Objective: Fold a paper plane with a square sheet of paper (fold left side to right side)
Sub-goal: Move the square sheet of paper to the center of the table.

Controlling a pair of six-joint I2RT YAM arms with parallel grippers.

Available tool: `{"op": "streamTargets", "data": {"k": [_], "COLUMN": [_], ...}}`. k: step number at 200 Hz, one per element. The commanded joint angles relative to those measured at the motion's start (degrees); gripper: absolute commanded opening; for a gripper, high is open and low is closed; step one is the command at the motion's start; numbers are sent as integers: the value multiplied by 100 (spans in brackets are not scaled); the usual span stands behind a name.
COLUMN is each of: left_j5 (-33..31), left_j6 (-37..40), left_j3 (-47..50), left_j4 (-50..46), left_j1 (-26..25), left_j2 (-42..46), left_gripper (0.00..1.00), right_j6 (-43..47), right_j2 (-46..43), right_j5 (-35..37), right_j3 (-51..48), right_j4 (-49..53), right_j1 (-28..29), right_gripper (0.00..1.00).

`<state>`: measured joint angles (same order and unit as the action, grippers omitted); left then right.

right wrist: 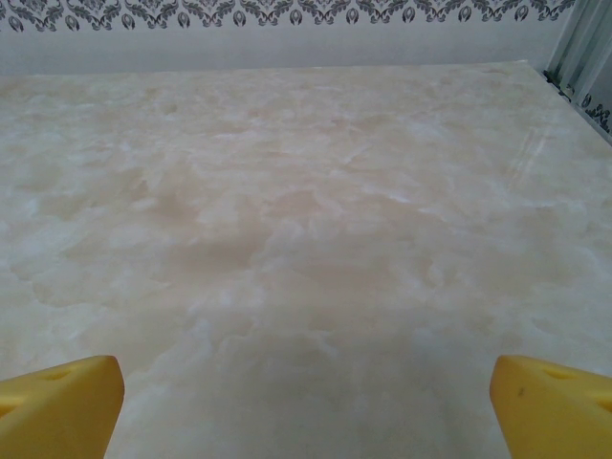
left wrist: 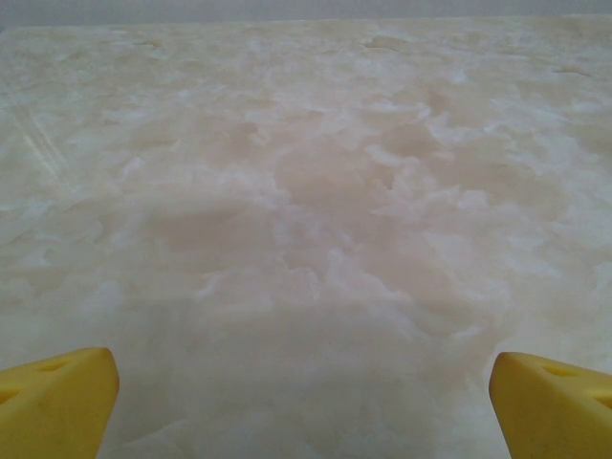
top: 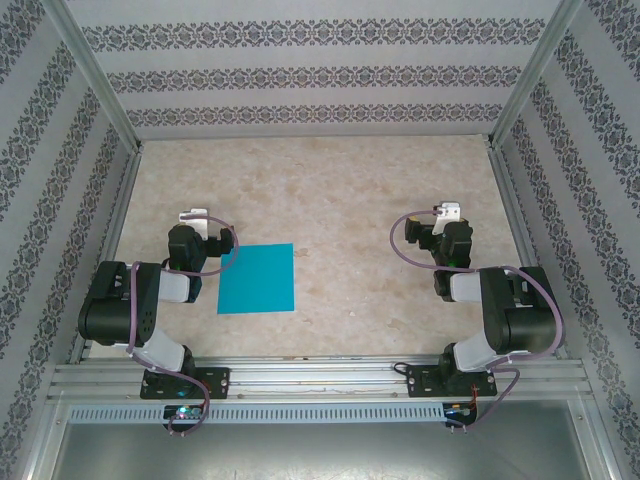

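count: I log one square sheet of paper (top: 257, 279), two arms, two claws, one desk (top: 350, 190).
sheet place: flat on the desk, left of centre, near half, just right of the left arm (top: 135, 300).
sheet axis: square, no long axis; edges roughly parallel to the desk edges.
left claw (left wrist: 304, 406): jaws wide apart, empty.
right claw (right wrist: 306, 406): jaws wide apart, empty.
room: bare desk right of and beyond the sheet.

The square sheet of paper (top: 257, 279) lies, seemingly flat, on the marbled table (top: 350, 200).
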<state>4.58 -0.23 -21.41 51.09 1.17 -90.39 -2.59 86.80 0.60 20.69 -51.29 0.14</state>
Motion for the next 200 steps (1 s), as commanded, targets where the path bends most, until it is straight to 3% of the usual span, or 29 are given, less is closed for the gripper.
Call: {"op": "streamTargets", "data": {"k": [1,84,108,127,145,175,200], "left_j5": [127,-257,-672,-788,-370,872,1818], "left_j6": [23,-100,-268,-805,-1665,-2316,-2661], "left_j3": [-99,-84,-193,-528,-767,-1399,-1796], "left_j4": [287,120,-983,-2425,-3219,-4943,-6335], "left_j1": [46,33,32,33,41,35,-27], "left_j2": [-76,203,1241,2068,2524,2729,2639], "left_gripper": [100,100,100,100,100,100,89], "right_j6": [66,-14,-78,-384,-779,-1510,-2068], "right_j2": [64,-129,-863,-1591,-2273,-3024,-3144], "right_j5": [53,54,99,70,-204,-833,-1693], "right_j3": [120,211,317,449,643,1178,1510], "right_j4": [-197,55,915,1951,3057,5044,6149], "right_j1": [41,3,-4,-14,-25,-49,-32], "right_gripper": [98,98,98,98,98,98,98]}}
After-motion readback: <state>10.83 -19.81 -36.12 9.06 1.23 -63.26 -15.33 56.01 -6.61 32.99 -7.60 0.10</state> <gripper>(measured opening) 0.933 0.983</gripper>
